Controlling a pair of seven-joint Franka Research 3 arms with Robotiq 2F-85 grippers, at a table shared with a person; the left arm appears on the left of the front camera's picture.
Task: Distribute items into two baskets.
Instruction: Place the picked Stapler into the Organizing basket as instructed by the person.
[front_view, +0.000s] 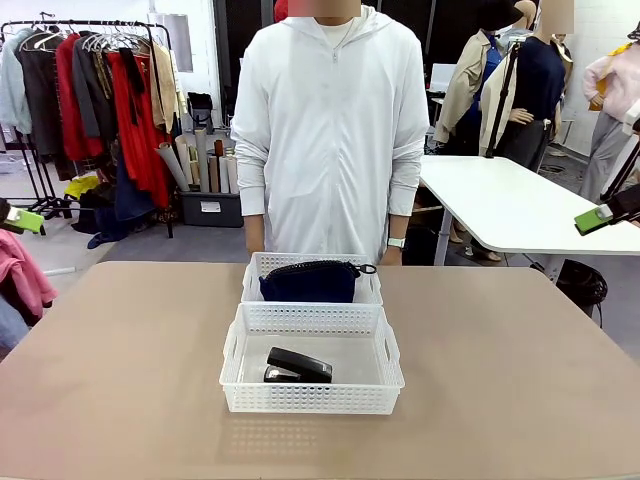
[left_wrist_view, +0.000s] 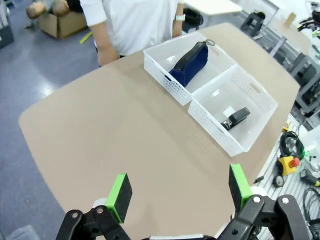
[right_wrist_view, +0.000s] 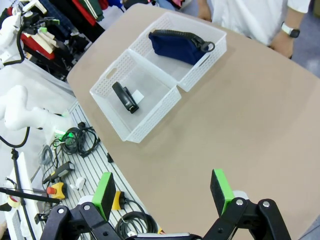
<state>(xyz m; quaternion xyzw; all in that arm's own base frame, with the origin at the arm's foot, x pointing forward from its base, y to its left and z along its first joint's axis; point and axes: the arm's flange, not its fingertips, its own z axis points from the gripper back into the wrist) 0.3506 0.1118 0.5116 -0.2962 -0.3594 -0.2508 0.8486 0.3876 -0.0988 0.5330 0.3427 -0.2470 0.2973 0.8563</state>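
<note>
Well ahead of the left tool (left_wrist_view: 177, 194), across a stretch of bare desk (left_wrist_view: 125, 145), the two baskets sit end to end and touching. The pouch (left_wrist_view: 189, 62) stands on edge in the farther basket (left_wrist_view: 165, 75), its zipper pull hanging over the rim. The stapler (left_wrist_view: 236, 118) lies flat in the nearer basket (left_wrist_view: 220, 135), beside a white label on the floor of it. From the right tool (right_wrist_view: 165, 191) the same pair lies well ahead too, with the stapler (right_wrist_view: 125, 97) in the closer basket and the pouch (right_wrist_view: 181, 44) beyond.

Both tools stand with their green pads wide apart, holding nothing and hanging high above the desk, away from the baskets.

To my eye the sorting looks finished: one item in each basket, nothing loose on the desk. If so, the next move calls for little more than keeping the arms clear. If a swap were wanted, the stapler would need a low, careful reach between the basket walls.

The person (front_view: 325, 130) stands just behind the farther basket, hands partly hidden below the desk edge in the front view. The lattice wall hides the lower half of the pouch there. The print on the label is too small to read.
</note>
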